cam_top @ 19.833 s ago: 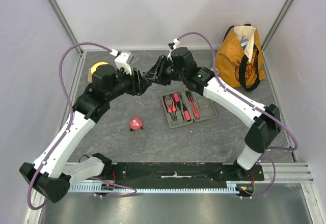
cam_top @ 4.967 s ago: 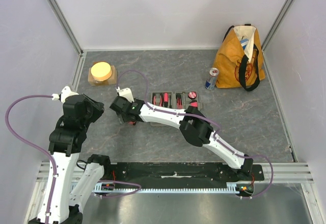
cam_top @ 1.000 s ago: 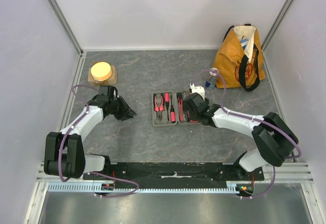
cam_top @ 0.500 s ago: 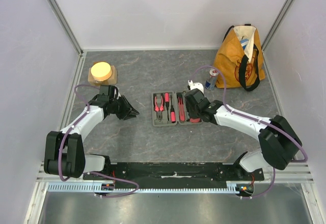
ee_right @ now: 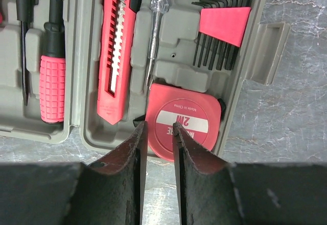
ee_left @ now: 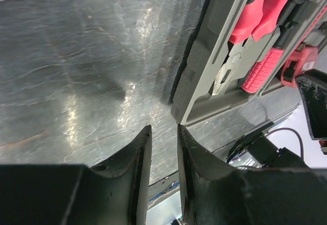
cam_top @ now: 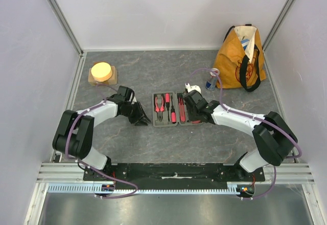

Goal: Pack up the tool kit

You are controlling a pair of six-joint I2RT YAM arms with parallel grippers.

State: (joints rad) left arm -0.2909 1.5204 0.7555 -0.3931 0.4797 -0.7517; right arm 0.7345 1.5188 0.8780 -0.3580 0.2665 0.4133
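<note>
Tool kit [cam_top: 177, 109] open flat on the table [cam_top: 153, 71], tools seated.
Stiff light plastic, likely slick: I'd lift its outer rim. My left gripper [ee_left: 163, 148] sits beside that rim, right gripper [ee_right: 159, 143] over tape measure [ee_right: 186, 125]; both narrow, empty.

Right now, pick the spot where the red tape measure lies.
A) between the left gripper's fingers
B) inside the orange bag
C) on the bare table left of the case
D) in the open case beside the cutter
D: the right wrist view shows the tape measure lying in the open case, next to the cutter and near the hex keys.
</note>
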